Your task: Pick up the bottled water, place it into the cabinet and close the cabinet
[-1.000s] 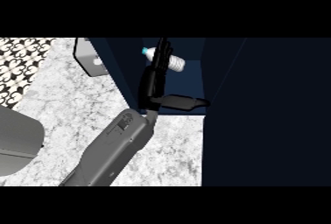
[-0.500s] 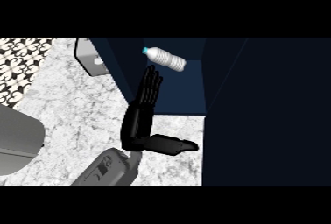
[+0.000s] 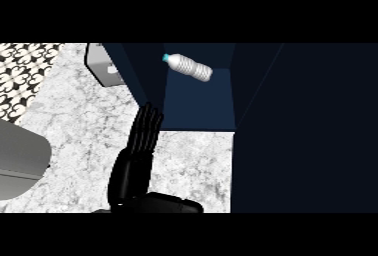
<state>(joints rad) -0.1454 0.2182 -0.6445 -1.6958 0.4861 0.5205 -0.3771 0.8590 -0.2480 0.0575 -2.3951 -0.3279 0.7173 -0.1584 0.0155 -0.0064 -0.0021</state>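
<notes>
**Object state.** The bottled water [image 3: 190, 68] lies on its side on the floor of the cabinet [image 3: 198, 107], toward the far end of the open compartment. Its pale blue cap points far-left. No hand touches it.

**Handling properties (judged).** The bottle is probably light. Its thin, ribbed plastic wall is likely to give under a squeeze. The surface looks smooth, and the round body can roll while it lies flat. If it must be repositioned, take hold round the middle of the body, across the long axis, not at the cap.

**Hand state.** The left hand [image 3: 131, 167] stands over the marbled desk [image 3: 74, 125], just near of the cabinet's left wall. Its fingers [image 3: 148, 125] are straight and held together, pointing far, and clamp nothing. The thumb lies low at the near edge, turned right. The right hand is not visible.

**Relative position.** The bottle lies far and slightly right of the fingertips, apart from them, with bare cabinet floor between.

**Task status (judged).** Placement appears complete. Closing the cabinet is not yet done. The dark panel [image 3: 310, 130] filling the right side is probably the door.
</notes>
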